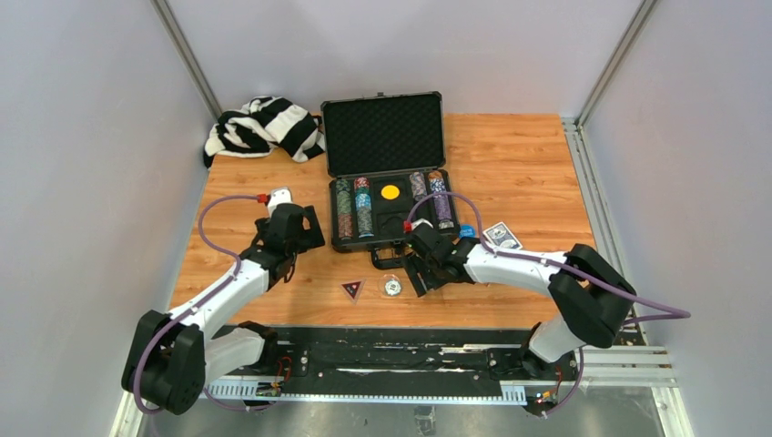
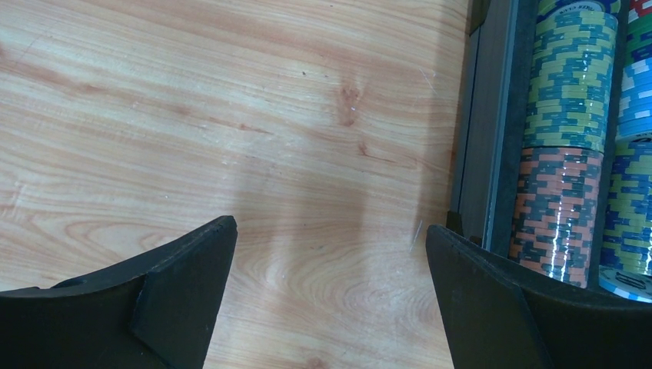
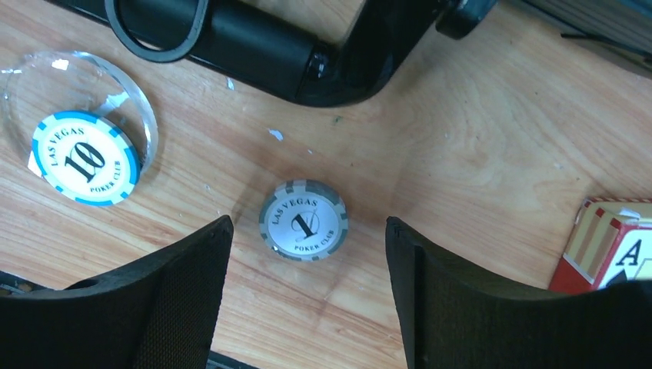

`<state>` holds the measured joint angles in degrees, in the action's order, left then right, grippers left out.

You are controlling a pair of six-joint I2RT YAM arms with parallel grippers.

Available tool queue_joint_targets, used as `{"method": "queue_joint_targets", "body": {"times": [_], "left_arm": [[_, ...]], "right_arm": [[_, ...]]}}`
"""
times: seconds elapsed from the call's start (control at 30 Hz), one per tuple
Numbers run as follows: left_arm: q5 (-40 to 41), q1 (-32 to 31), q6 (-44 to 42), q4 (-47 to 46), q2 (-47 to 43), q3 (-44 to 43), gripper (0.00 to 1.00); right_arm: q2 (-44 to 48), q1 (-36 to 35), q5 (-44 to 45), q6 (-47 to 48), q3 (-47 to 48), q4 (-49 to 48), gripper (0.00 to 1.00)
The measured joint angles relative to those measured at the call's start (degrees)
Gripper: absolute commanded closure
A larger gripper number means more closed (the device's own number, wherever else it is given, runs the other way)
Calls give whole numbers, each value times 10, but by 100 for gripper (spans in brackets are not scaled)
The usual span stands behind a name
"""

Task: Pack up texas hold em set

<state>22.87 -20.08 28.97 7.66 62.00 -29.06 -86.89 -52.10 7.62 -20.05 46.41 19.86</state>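
A pale-walled booth encloses a wooden tabletop (image 1: 528,164). The black case (image 1: 386,137) lies open at its far side, lid up, with chip stacks (image 1: 353,208) rowed in the tray and a yellow disc (image 1: 390,192) between them. Just left of the case wall, the left pincer (image 2: 330,238) hangs released above bare wood, jaws wide with nothing between them. In front of the case, near its handle (image 3: 254,46), the right pincer (image 3: 309,223) is also released, jaws spread either side of a grey chip (image 3: 304,220) marked 1, not touching it. A blue chip (image 3: 84,157) marked 10 lies by a clear round disc (image 3: 77,84), also in front of the case. A card deck (image 1: 502,236) lies right of the case. A striped cloth (image 1: 264,127) is bunched to its left.
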Motion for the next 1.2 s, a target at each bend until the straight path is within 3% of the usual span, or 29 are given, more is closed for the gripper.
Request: {"method": "queue_joint_targets", "body": {"times": [0.13, 0.33, 0.43, 0.53, 0.6, 0.67, 0.87, 1.2], "left_arm": [[-3, 0, 0, -3, 0, 5, 2], [-6, 0, 0, -3, 2, 6, 2], [-8, 0, 0, -3, 3, 6, 2], [-8, 0, 0, -3, 5, 6, 2], [-8, 0, 0, -3, 5, 6, 2], [-8, 0, 0, -3, 5, 6, 2], [-9, 0, 0, -3, 5, 6, 2], [-13, 0, 0, -3, 5, 6, 2]], "right_arm": [[-11, 0, -7, -7, 0, -19, 32], [-12, 0, -7, -12, -1, -29, 49], [-12, -1, -7, -12, -1, -28, 50], [-12, -6, -6, -12, -1, -26, 40], [-12, -9, -6, -12, -1, -24, 39], [-12, -11, -6, -12, -1, -24, 41], [-12, -13, -7, -12, -1, -22, 59], [-10, -14, -7, -14, 0, -19, 62]]}}
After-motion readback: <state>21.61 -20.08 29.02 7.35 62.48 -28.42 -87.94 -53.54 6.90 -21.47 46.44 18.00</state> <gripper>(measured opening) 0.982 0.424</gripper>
